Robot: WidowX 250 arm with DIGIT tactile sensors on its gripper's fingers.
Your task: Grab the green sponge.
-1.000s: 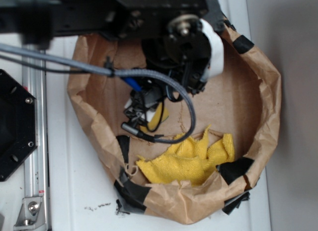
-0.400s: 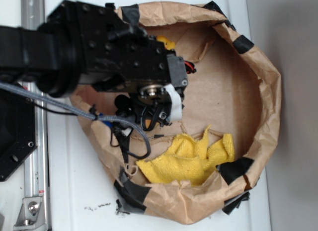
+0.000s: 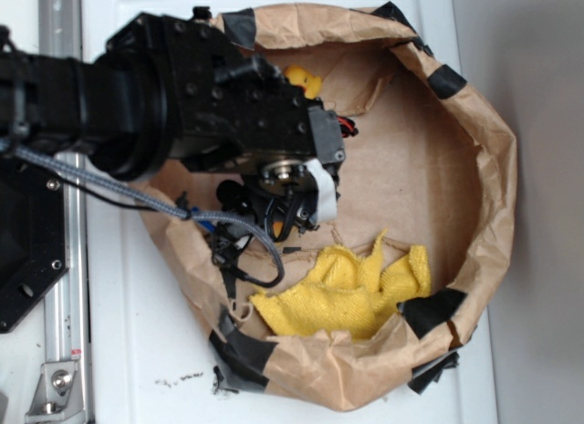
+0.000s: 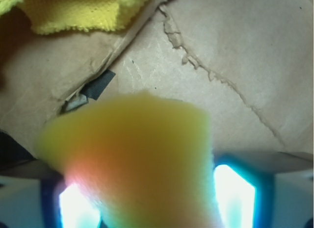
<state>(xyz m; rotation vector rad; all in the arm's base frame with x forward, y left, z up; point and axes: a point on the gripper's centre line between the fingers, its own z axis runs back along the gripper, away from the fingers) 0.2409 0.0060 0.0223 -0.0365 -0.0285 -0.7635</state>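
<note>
The green sponge (image 4: 137, 149), which looks yellow and smooth, fills the middle of the wrist view, blurred and close to the camera. It sits between my two fingers (image 4: 73, 203), which press against its sides. My gripper (image 4: 154, 189) is shut on it above the brown paper floor. In the exterior view the gripper (image 3: 274, 219) is mostly hidden under the black wrist and cables at the left of the bag, and the sponge itself is covered by the arm.
A crumpled brown paper bag (image 3: 497, 169) with black tape patches forms a walled basin. A fluffy yellow cloth (image 3: 347, 292) lies at its near side. A small yellow duck (image 3: 301, 77) peeks out behind the arm. A metal rail (image 3: 64, 305) runs along the left.
The arm has swung from the top of the view to the left side of the bag, carrying the gripper with it. Over the last half second it shifted only slightly.
</note>
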